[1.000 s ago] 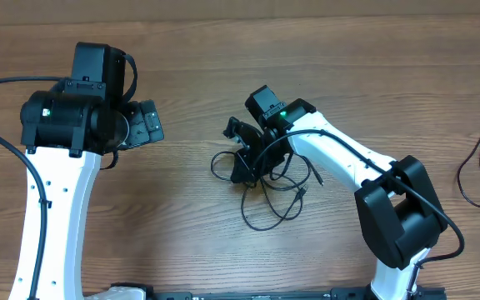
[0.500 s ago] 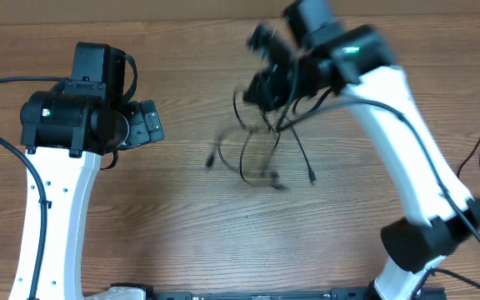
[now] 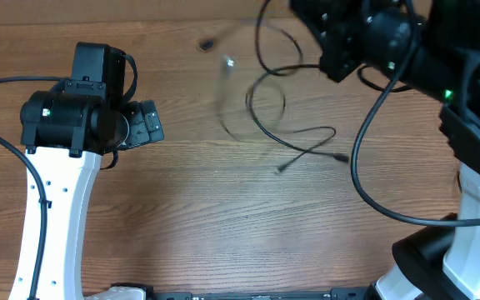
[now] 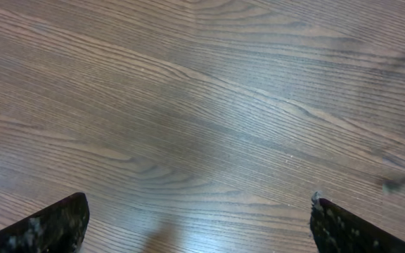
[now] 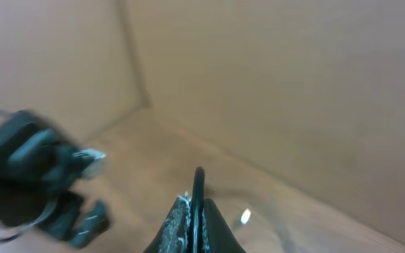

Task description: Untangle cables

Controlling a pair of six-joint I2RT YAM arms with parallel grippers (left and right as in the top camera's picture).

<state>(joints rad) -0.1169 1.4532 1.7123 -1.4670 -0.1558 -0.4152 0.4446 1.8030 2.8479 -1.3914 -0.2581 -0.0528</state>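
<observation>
My right gripper (image 3: 319, 29) is raised high at the back right and is shut on a thin black cable (image 5: 198, 184), which shows pinched between the fingers (image 5: 194, 218) in the right wrist view. The cables (image 3: 267, 104) hang from it in loose loops, partly blurred, with plug ends low at the middle (image 3: 282, 168) and one at the back (image 3: 207, 43). My left gripper (image 3: 148, 123) is open and empty at the left, apart from the cables. Its fingers (image 4: 199, 232) are wide apart over bare wood, with a blurred cable end (image 4: 403, 181) at the right.
The wooden table (image 3: 182, 217) runs under both arms. A thick black robot wire (image 3: 358, 171) loops down from the right arm. A brown wall (image 5: 294, 84) stands behind the table. The left arm (image 5: 27, 176) shows blurred in the right wrist view.
My right arm has lifted the cable bundle off the table and swung up to the back right. The bundle has opened into hanging, swinging strands. The left arm has not moved.
</observation>
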